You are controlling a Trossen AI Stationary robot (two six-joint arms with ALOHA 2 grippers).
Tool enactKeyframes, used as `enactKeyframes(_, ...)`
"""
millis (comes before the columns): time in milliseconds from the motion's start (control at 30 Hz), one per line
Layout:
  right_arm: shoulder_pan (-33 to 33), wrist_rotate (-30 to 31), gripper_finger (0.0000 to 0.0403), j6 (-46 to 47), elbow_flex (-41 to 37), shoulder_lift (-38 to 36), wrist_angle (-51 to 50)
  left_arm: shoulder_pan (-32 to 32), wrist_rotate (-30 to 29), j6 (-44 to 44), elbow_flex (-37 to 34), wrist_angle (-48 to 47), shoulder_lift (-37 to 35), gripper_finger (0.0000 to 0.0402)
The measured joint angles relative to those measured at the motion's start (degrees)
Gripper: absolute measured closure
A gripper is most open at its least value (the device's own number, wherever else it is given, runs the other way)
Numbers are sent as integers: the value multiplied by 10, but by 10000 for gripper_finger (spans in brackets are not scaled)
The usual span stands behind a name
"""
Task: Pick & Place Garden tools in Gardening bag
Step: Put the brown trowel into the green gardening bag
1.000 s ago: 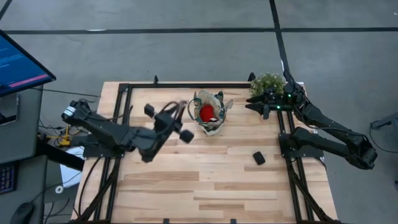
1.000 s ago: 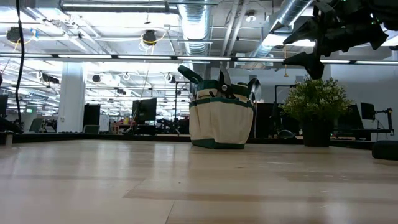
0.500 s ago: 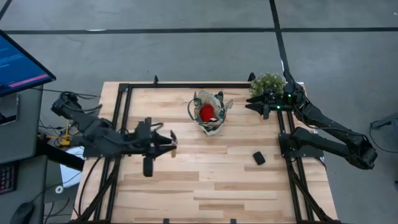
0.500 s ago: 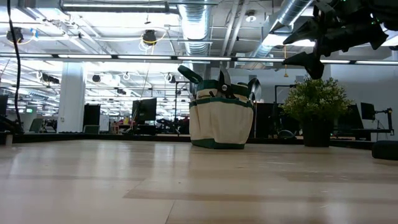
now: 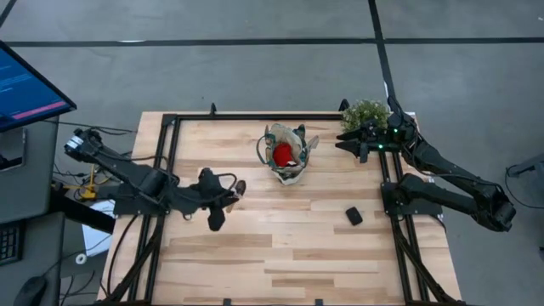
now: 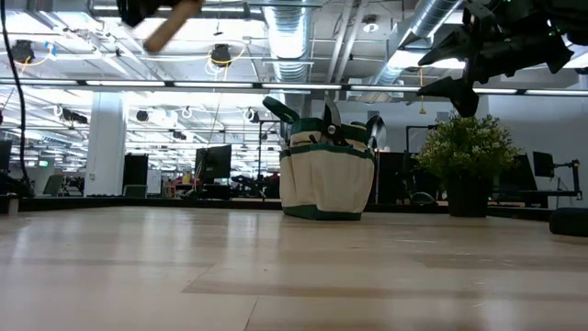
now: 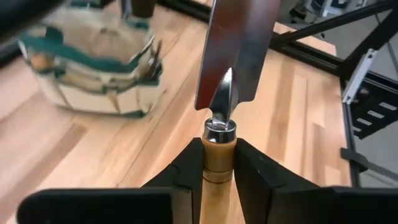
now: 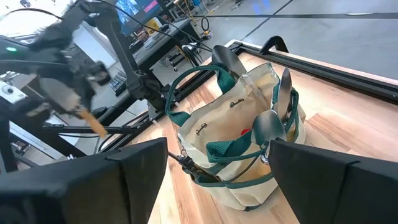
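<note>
My left gripper is shut on a hand trowel with a silver blade and a pale wooden handle, high above the table to the near left of the gardening bag. The handle also shows in the low view. The beige bag with green trim stands upright on its base at the far middle. It holds a red glove and several tools. My right gripper is open and empty, raised beside the potted plant. My left gripper pinches the trowel's wooden handle at its blade end, just behind the metal collar, between its two fingers. The fingers come from the table's left and the trowel stands across them, blade up and handle end slanting down. The trowel is lifted clear.
A small black block lies on the table near the right side. The potted plant stands at the far right corner. Black frame rails run along the table's left, right and far edges. Bare wood lies between the bag and the near edge.
My left gripper has swung from beside the bag toward the table's near edge and left, and has turned about. The trowel's wooden handle has come into the low view at the top left. The bag and my right arm have kept still.
</note>
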Motion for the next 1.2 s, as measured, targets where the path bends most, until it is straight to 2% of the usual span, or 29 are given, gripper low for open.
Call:
enactKeyframes(167,0,0,138,0,0,0,0,70,61,22,-121,103,-68,334)
enactKeyframes(333,0,0,138,1,0,0,1,180,173,72,-215,210,-110,334)
enactKeyframes(467,0,0,138,1,0,0,2,280,274,115,-261,284,-107,334)
enactKeyframes(667,0,0,138,1,0,0,2,432,436,154,-282,382,-57,334)
enactKeyframes(867,0,1,138,1,0,0,2,540,556,170,-282,509,24,334)
enactKeyframes(1000,0,2,138,1,0,0,2,579,605,165,-282,608,86,334)
enactKeyframes(1200,0,2,138,1,0,0,2,603,631,151,-282,720,157,334)
